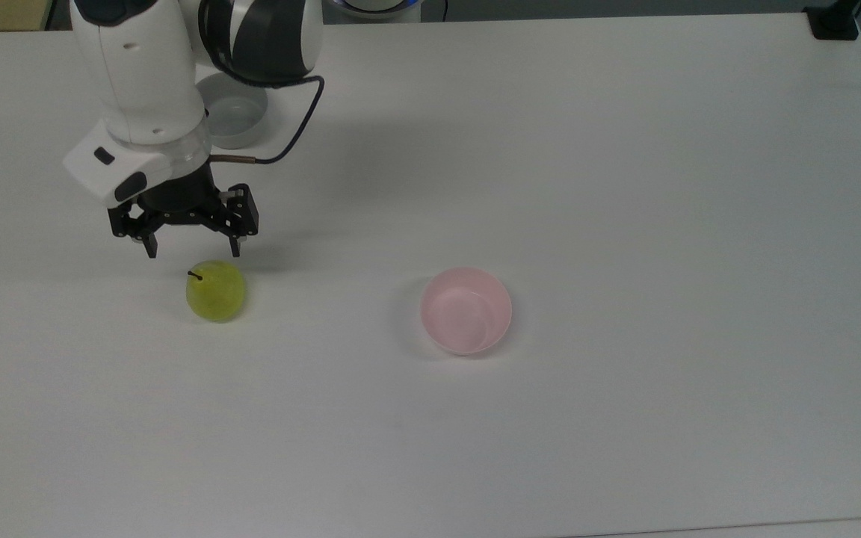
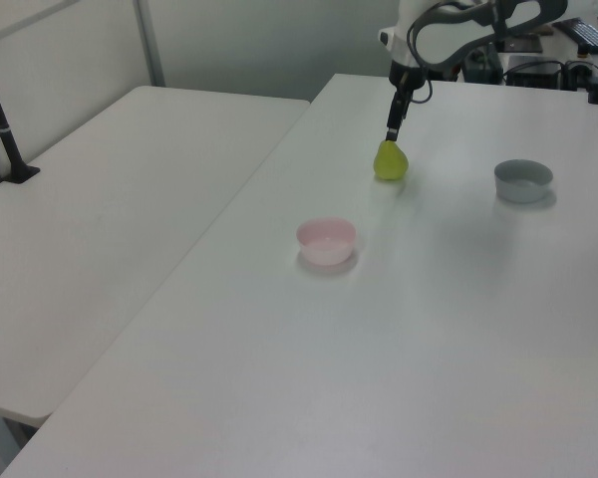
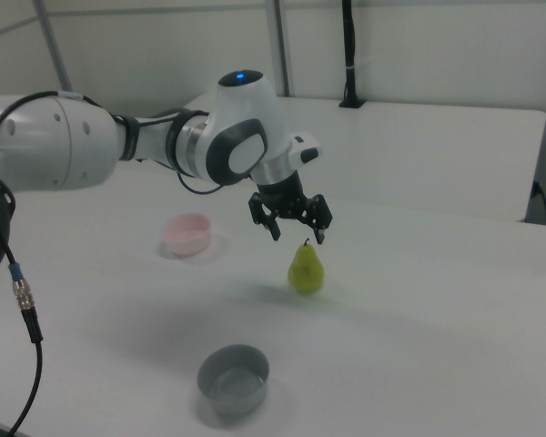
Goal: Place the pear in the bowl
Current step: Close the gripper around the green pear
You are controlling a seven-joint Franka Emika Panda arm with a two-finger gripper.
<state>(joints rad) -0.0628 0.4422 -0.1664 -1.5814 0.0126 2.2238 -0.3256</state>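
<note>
The yellow-green pear (image 1: pixel 215 291) stands upright on the white table, its dark stem up; it also shows in the left view (image 2: pixel 390 161) and the right view (image 3: pixel 306 268). The pale pink bowl (image 1: pixel 466 310) sits empty toward the top view's right of the pear, and appears as well in the left view (image 2: pixel 326 241) and the right view (image 3: pixel 187 234). My gripper (image 1: pixel 193 249) hangs open just above the pear, fingers spread and pointing down, holding nothing; the right view shows it (image 3: pixel 297 232) a little above the stem.
A grey straight-sided bowl (image 1: pixel 235 119) sits behind the arm near the table's far edge, also seen in the right view (image 3: pixel 233 378). A second white table (image 2: pixel 110 219) adjoins at the left view's left. A black clamp (image 1: pixel 834 22) grips the far right corner.
</note>
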